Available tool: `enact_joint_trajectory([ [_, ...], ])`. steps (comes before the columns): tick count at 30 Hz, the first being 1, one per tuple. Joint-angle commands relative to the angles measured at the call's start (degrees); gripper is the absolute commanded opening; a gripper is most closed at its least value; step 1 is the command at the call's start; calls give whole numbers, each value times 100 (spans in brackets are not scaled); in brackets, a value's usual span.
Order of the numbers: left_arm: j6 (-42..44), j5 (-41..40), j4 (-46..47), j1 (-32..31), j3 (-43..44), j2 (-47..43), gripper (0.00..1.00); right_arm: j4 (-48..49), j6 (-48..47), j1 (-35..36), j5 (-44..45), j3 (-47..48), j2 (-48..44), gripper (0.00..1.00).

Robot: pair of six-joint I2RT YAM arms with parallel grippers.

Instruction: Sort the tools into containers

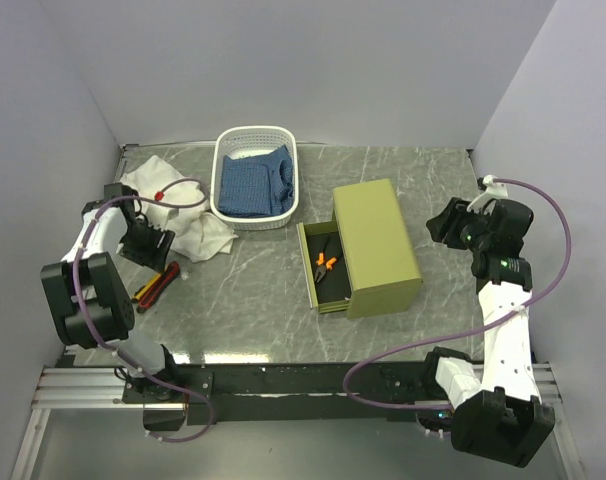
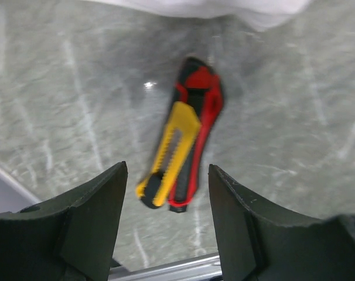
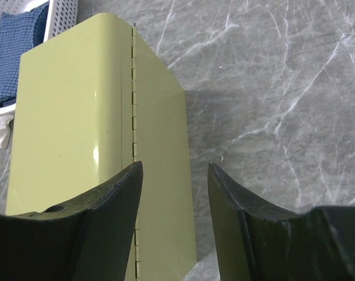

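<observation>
– Left gripper (image 2: pixel 167 175), is it clenched?
– No: you have it splayed wide, empty, above the yellow-and-black and red-and-black handled tools (image 2: pixel 186 137) lying side by side on the grey marbled table (image 2: pixel 60 105).
– Right gripper (image 3: pixel 174 172)?
– Splayed too, to the right of the olive-green metal drawer chest (image 3: pixel 95 117); orange-handled pliers (image 1: pixel 326 268) lie in its open drawer (image 1: pixel 313 292).

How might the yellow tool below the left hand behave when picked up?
The yellow tool looks like rigid plastic, so probably stiff and light. Its flat, ridged body likely won't roll. It lies against the red tool, which may shift too.
</observation>
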Motion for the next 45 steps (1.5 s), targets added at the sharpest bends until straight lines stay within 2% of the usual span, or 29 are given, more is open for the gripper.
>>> enact_joint_trajectory([
  [1, 77, 622, -279, 5, 179, -170, 63, 189, -106, -56, 46, 127, -50, 56],
  [5, -28, 367, -78, 5, 12, 102, 61, 206, -62, -82, 29, -58, -138, 57],
  [9, -108, 445, 72, 5, -111, 347, 58, 189, -79, -99, 64, -58, -173, 57],
  [15, -178, 560, 178, 5, 38, 699, 47, 206, -35, -143, 55, -49, -164, 57],
  [18, -169, 586, 73, -4, 222, 857, 35, 197, -35, -152, 64, -23, -164, 57],
  [19, -169, 595, 21, 13, 336, 876, 26, 197, -35, -161, 73, 3, -164, 57],
  [21, -134, 647, -50, 14, 529, 884, 18, 206, -35, -170, 90, 12, -156, 57],
  [22, -125, 674, -120, 14, 643, 885, 9, 197, -27, -179, 99, 21, -156, 57],
  [24, -152, 910, -532, 14, 968, 876, 3, 180, -18, -196, 82, 21, -182, 57],
  [26, -178, 1182, -1031, 14, 1495, 780, 1, 171, -9, -214, 90, 21, -199, 57],
  [29, -204, 2078, -1534, -30, 2146, 551, 1, 188, -9, -240, 99, -32, -226, 58],
  [30, -204, 2750, -1849, -65, 2374, 498, 1, 180, 0, -249, 99, -49, -235, 58],
  [32, -300, 3526, -2019, -258, 2429, 410, 1, 197, 35, -275, 82, -85, -226, 58],
  [34, -764, 4546, -1529, -643, 2088, 130, 1, 197, 70, -275, 64, -85, -200, 58],
  [36, -2054, 5049, -653, -1004, 1449, -264, 1, 189, 70, -284, 64, -41, -165, 58],
  [37, -2659, 5390, 666, -1424, 1192, -415, 1, 180, 53, -284, 64, 12, -156, 58],
  [38, -4249, 5428, 1462, -1663, 920, -547, 1, 154, 27, -284, 90, 38, -138, 58],
  [39, -5091, 5333, 2305, -1874, 360, -853, 1, 145, -17, -284, 99, 65, -103, 58],
  [40, -5874, 4671, 4011, -2068, 111, -1012, 1, 119, -35, -284, 125, 126, -85, 58],
  [41, -6987, 4316, 4689, -2435, -135, -1153, 1, 40, -61, -284, 134, 161, -77, 58],
  [42, -7390, 4017, 5461, -2630, -512, -1311, 1, -4, -140, -293, 169, 196, -33, 58],
  [44, -8005, 3245, 6126, -3158, -507, -1217, 1, -57, -184, -293, 213, 276, 2, 58],
  [45, -8200, 3153, 6215, -3299, -376, -920, 1, -66, -185, -284, 240, 302, 11, 58],
])
